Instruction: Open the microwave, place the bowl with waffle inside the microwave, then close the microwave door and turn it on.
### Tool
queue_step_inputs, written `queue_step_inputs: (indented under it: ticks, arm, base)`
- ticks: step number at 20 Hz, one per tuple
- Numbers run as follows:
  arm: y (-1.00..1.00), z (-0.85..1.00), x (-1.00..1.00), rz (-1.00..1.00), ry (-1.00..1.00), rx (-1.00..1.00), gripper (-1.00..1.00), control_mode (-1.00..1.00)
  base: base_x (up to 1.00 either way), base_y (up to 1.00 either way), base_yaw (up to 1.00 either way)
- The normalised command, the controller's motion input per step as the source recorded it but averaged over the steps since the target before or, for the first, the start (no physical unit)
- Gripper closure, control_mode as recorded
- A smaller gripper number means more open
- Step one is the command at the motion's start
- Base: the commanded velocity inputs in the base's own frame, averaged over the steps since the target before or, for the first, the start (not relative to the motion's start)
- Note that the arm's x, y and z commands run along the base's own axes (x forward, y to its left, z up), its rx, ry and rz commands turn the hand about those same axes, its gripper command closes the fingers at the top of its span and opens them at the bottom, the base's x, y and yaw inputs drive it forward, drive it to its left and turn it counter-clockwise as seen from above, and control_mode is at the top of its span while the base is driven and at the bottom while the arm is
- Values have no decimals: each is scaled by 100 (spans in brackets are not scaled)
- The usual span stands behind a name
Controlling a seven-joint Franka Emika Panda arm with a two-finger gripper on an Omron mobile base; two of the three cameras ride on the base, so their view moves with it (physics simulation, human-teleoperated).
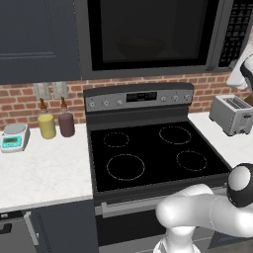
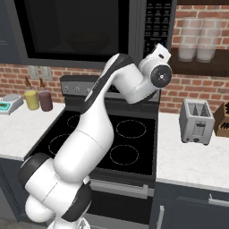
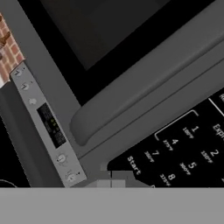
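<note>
Microwave [image 1: 148,34] fills the wall above the stove, and the end effector is raised right up against its lower right corner, evidently to work the controls there. Its door [image 2: 76,29] spreads away to the end effector's left and sits flush in the frame, so the closing step looks done. Behind the dark glass, well to the left of the end effector and a little above it, a faint rounded shape reads as the bowl [image 1: 141,48] resting inside; the waffle is too dim to make out. Between the glass and the end effector runs the long curved bar handle [image 3: 144,87], just beside the wrist camera and untouched. The button panel [image 3: 183,144] lies directly ahead of the end effector, very near, with the Start key [image 3: 134,164] close to the bottom of the hand view, which suggests the arm is held this high and this tight so a fingertip can press it. I cannot tell whether the fingers are apart or together, since the wrist hides them from the base cameras. Below and left of the end effector sits the stove's control strip [image 1: 138,99]; the toaster [image 2: 195,120] stands on the worktop [image 2: 192,165] below and to its right.
</note>
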Motion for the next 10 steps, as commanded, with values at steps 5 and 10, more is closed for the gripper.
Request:
queue_step_inputs:
  ticks: [5, 10]
  arm:
    - [-14, 0, 11, -7, 0, -1, 100, -100]
    - [-16, 2, 0, -7, -2, 0, 100, -100]
  base:
    - [0, 0, 0]
    - [0, 0, 0]
